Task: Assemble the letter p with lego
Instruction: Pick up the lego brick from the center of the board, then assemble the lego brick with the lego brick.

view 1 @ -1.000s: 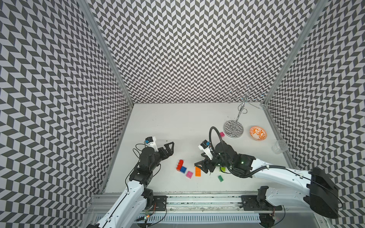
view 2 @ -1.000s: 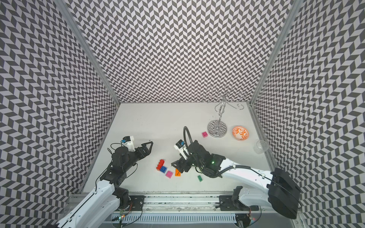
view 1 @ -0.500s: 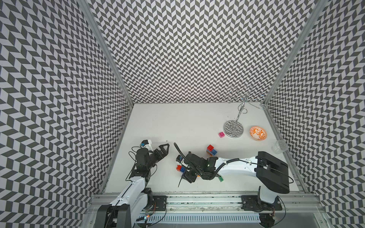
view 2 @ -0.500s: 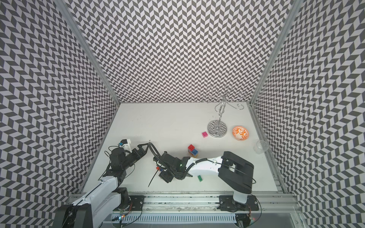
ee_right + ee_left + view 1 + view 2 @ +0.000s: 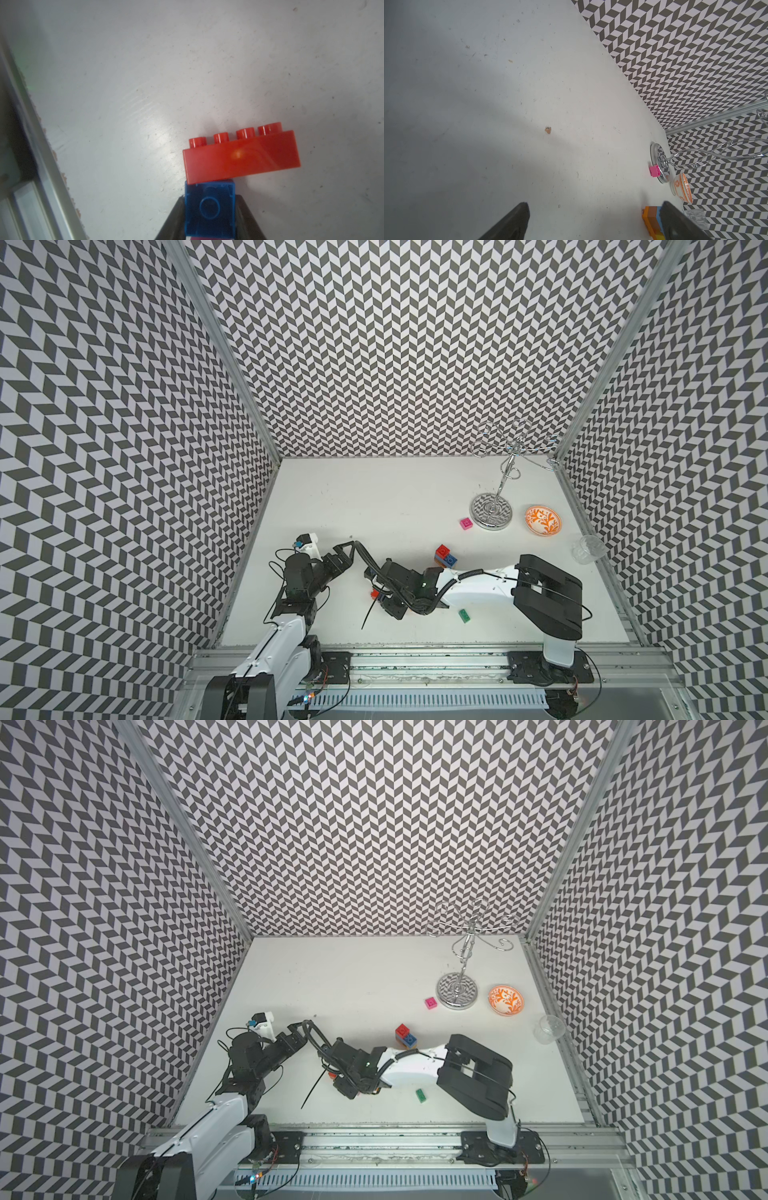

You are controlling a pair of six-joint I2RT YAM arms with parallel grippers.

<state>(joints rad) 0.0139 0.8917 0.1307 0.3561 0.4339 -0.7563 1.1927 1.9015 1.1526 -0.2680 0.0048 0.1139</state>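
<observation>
Now pinching lego low, toward the front of the white table (image 5: pixel 395 497).
Holds left gripper (image 5: pixel 595 205) spread wide and empty; clamps right gripper (image 5: pixel 209 197) on blue brick (image 5: pixel 209 214) touching red oblong brick (image 5: pixel 242 158). Keep squeeze square; lift straight to avoid shedding the red one.

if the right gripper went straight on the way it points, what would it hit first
The red oblong plastic brick. It lies directly ahead of the right gripper, seemingly touching the blue square plastic brick between its fingers. Past it, only bare white table shows.

open rear table (image 5: pixel 374 497), lego stack (image 5: pixel 445 556), stand (image 5: pixel 492 513) obstructing
</observation>
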